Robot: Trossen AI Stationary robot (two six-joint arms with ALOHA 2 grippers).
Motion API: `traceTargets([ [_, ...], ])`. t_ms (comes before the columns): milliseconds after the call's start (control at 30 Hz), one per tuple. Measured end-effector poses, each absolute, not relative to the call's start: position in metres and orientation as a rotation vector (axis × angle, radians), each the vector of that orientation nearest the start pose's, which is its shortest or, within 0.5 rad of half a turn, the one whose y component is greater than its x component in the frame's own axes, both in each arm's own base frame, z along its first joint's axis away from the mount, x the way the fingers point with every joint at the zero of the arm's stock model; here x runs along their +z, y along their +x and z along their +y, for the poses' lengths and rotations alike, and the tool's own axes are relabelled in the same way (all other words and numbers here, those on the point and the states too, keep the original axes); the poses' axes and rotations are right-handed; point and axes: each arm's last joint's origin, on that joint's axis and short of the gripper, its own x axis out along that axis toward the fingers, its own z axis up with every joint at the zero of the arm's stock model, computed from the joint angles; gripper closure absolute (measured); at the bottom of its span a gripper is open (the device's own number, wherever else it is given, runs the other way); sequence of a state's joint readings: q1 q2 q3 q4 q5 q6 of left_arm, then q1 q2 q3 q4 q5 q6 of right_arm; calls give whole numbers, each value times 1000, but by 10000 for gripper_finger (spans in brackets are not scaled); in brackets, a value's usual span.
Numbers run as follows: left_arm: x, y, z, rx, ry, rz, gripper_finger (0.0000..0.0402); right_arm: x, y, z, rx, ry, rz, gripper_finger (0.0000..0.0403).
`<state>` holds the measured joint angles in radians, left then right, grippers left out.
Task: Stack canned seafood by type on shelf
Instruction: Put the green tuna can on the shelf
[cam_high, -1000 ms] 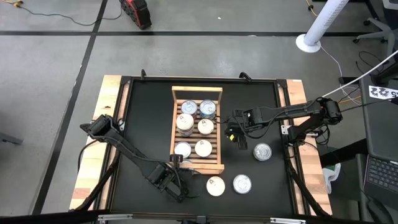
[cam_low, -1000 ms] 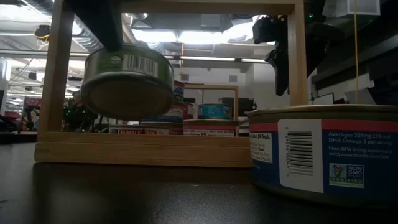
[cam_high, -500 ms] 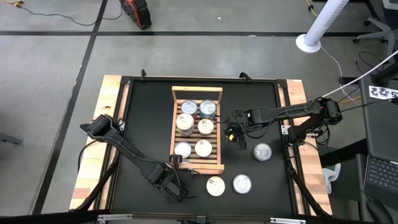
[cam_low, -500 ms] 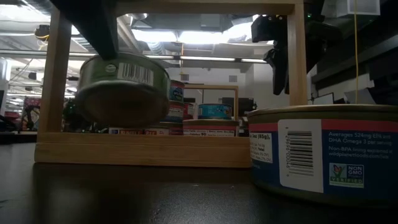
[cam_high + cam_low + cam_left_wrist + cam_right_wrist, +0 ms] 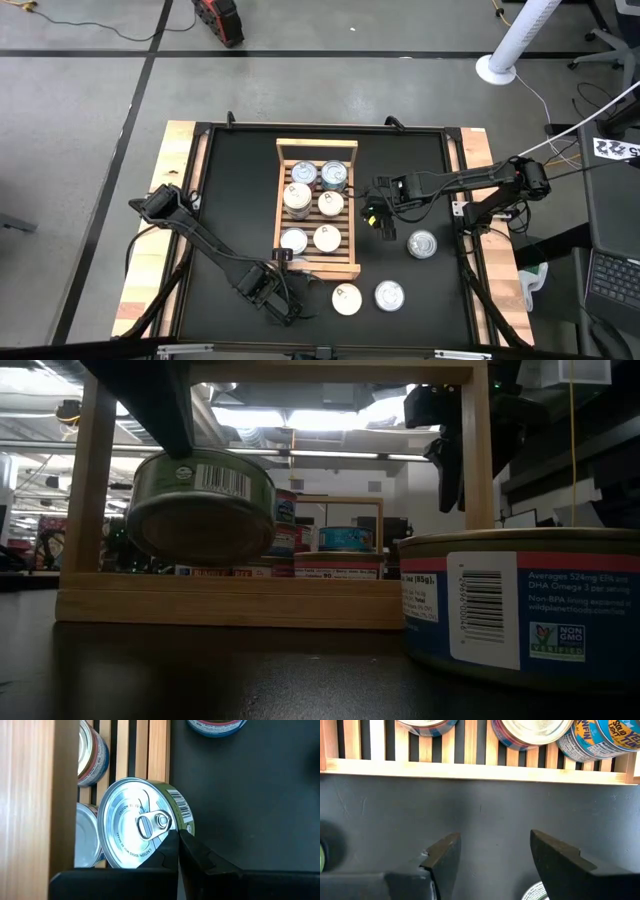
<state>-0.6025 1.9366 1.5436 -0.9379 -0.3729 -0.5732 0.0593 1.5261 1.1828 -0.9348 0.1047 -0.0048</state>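
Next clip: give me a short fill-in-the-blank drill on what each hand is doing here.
1. The left hand is shut on a green-sided ____.
2. That tin hangs over the near end of the wooden ____.
3. The right hand is ____ and holds nothing.
4. It hovers over the black ____.

Missing words: tin; rack; open; table

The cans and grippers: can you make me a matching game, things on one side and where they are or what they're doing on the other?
1. left gripper
2. right gripper
3. green-labelled can
4. three loose cans

A. on the black table beside the shelf
B. open, holding nothing
C. tilted, held over the shelf's end
D. shut on a can's rim

Pairs: 1-D, 2-B, 3-C, 4-A
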Motion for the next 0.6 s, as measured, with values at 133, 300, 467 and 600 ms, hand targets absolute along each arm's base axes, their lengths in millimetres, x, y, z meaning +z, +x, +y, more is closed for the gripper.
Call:
traceTargets([
  [133,219,324,-210,153,126,1157,401,249,287,14,-36,-109,1274,166],
  [300,219,325,-209,170,134,1149,401,249,287,14,-36,-109,1274,166],
  [467,219,325,-208,178,146,1145,394,249,287,14,-36,-109,1274,166],
  [600,218,325,-208,185,166,1139,368,249,287,14,-36,-109,1274,166],
])
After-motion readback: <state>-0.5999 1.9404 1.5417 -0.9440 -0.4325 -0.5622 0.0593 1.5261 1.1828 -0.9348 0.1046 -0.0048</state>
